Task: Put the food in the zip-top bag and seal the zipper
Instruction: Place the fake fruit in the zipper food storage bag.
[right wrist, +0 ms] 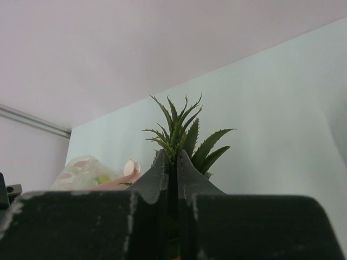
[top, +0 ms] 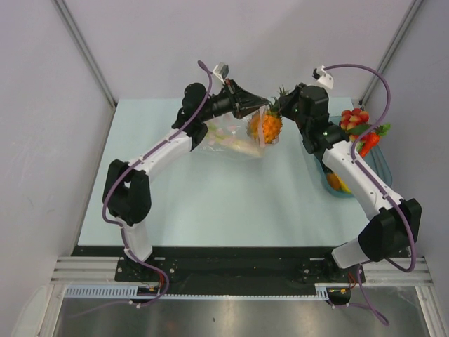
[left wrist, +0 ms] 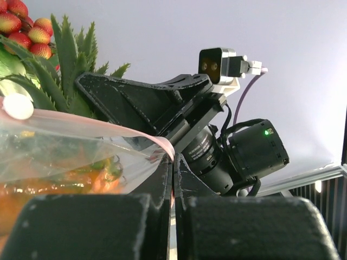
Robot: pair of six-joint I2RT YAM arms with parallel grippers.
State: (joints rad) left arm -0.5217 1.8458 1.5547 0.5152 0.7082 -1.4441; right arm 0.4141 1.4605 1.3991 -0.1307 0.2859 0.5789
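Holding the zip-top bag (top: 224, 137) above mid-table, the left gripper (left wrist: 172, 161) is clenched on its zipper strip (left wrist: 160, 143). The right gripper (right wrist: 171, 157) pinches the toy pineapple (top: 265, 126) by its crown at the bag mouth. Judged: pineapple light and rigid; film soft and slippery, so grip the strip.

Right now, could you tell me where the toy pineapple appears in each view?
Top external: toy pineapple upper centre, at the right edge of the zip-top bag.
Left wrist: its green crown upper left, above the bag.
Right wrist: crown centre, bag at lower left.
Shared landmark: the bag, beside it throughout.
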